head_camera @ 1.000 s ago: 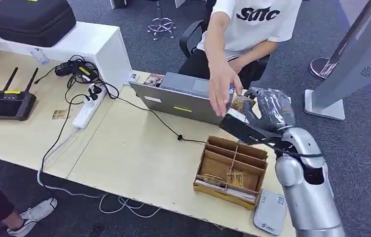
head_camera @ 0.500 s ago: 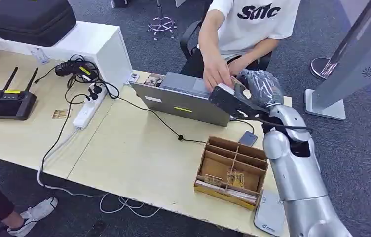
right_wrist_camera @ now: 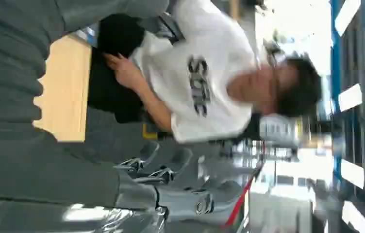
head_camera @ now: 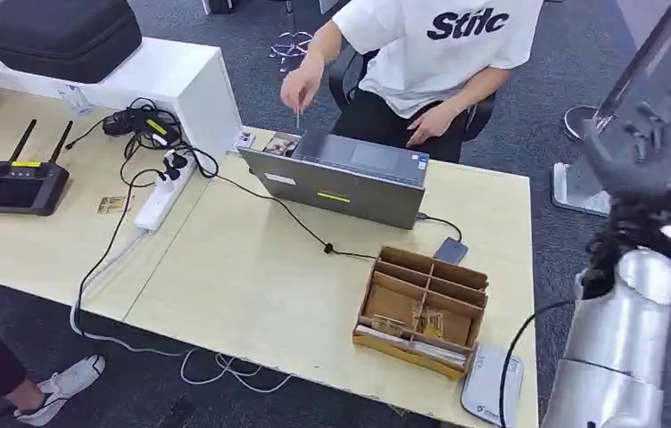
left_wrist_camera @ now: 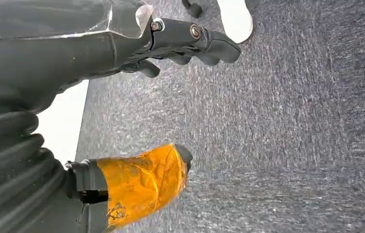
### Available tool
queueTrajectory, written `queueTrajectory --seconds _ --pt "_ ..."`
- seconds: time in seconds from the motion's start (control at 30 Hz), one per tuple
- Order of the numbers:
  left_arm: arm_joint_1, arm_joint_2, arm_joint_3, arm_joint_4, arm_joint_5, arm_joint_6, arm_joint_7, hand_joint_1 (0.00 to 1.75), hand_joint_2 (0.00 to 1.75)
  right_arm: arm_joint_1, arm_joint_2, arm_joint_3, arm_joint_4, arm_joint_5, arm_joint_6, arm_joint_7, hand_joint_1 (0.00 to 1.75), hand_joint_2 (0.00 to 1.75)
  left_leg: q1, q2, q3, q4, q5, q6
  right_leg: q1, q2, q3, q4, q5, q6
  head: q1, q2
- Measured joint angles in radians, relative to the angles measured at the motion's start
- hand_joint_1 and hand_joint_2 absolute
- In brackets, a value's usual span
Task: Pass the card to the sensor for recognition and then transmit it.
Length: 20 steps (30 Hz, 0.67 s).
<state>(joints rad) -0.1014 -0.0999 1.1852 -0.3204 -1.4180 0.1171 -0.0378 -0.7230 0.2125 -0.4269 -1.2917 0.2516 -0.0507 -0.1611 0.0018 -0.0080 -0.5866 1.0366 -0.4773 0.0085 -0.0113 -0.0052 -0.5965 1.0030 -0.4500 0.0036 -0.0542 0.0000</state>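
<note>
My right hand (head_camera: 646,134), high beside the table (head_camera: 252,285), is blurred, its fingers apart and holding nothing. The card (head_camera: 297,119) hangs from the seated person's hand (head_camera: 301,85), well apart beyond the laptop (head_camera: 341,183). My left hand (left_wrist_camera: 74,58) hangs loosely open over carpet.

Right hand (head_camera: 649,143): formerly over the laptop's (head_camera: 350,178) right end, holding the card out to the person; now raised to the 3 o'clock side of the head view, off the desk's (head_camera: 252,276) right edge, blurred, fingers apart, no card visible in it. Person's hand (head_camera: 299,87): formerly at the robot's hand taking the card; now withdrawn toward 12 o'clock beyond the laptop's left end, pinching the card (head_camera: 297,119) edge-on. Small grey device (head_camera: 450,250) behind the cardboard organizer (head_camera: 421,308): formerly hidden by the arm, now exposed.
</note>
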Motion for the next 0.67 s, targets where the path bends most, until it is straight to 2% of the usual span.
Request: queueTrajectory --seconds 0.07,0.1,0.17,0.23,0.3,0.37,0.4,0.5,0.67 --pt "0.0 0.001 -0.008 0.001 -0.005 0.0 -0.005 0.0 1.75 0.022 -0.056 -0.157 0.036 -0.055 -0.034 -0.088 0.0 1.75 0.0 -0.002 0.0 0.0 -0.001 0.001 0.0 -0.001 0.001 -0.002 0.0 0.001 -0.001 0.0" --pt "0.0 0.001 -0.008 0.001 -0.006 0.0 -0.008 0.0 1.75 0.036 -0.102 -0.246 0.103 -0.094 -0.036 -0.142 0.0 1.75 0.001 -0.004 0.001 0.0 -0.001 0.002 0.001 -0.003 0.005 -0.003 -0.001 0.001 -0.001 0.0" --pt "0.0 0.001 -0.009 0.001 -0.006 0.0 -0.019 0.0 1.75 0.094 -0.182 -0.39 0.231 -0.154 -0.004 -0.188 0.0 1.75 0.003 -0.01 0.003 0.0 -0.003 0.004 0.003 -0.009 0.011 -0.006 -0.003 0.004 0.001 0.0" --pt "0.006 0.003 -0.009 0.001 0.003 0.0 -0.034 0.0 1.75 0.191 -0.266 -0.502 0.413 -0.181 0.073 -0.182 0.0 1.75 0.004 -0.014 0.003 0.0 -0.005 0.006 0.004 -0.014 0.013 -0.008 -0.005 0.007 0.004 0.0" --pt "0.01 0.006 -0.009 0.001 0.017 -0.005 -0.048 0.0 1.75 0.293 -0.306 -0.581 0.567 -0.212 0.132 -0.154 0.0 1.75 0.006 -0.013 0.004 0.0 -0.008 0.005 0.006 -0.012 0.013 -0.009 -0.006 0.007 0.005 0.0" --pt "0.011 0.006 -0.008 0.001 0.035 -0.013 -0.058 0.0 1.75 0.394 -0.311 -0.654 0.698 -0.237 0.163 -0.074 0.0 1.75 0.006 -0.013 0.003 -0.001 -0.009 0.005 0.006 -0.012 0.013 -0.009 -0.008 0.005 0.005 0.0" --pt "0.011 0.006 -0.008 0.001 0.04 -0.016 -0.06 0.0 1.75 0.444 -0.302 -0.678 0.753 -0.241 0.167 -0.054 0.0 1.75 0.007 -0.013 0.004 -0.002 -0.01 0.004 0.006 -0.012 0.013 -0.008 -0.01 0.006 0.005 0.0" --pt "0.017 0.003 -0.006 0.001 0.049 -0.021 -0.069 0.0 1.75 0.547 -0.265 -0.735 0.891 -0.233 0.116 -0.011 0.0 1.75 0.007 -0.012 0.004 -0.003 -0.011 0.002 0.006 -0.011 0.012 -0.007 -0.012 0.004 0.005 0.0" --pt "0.016 0.002 -0.005 0.001 0.051 -0.023 -0.07 0.0 1.75 0.595 -0.245 -0.778 0.996 -0.23 0.091 0.012 0.0 1.75 0.007 -0.002 0.008 -0.004 -0.012 -0.001 0.006 -0.001 0.011 -0.006 -0.013 0.002 0.004 0.0"
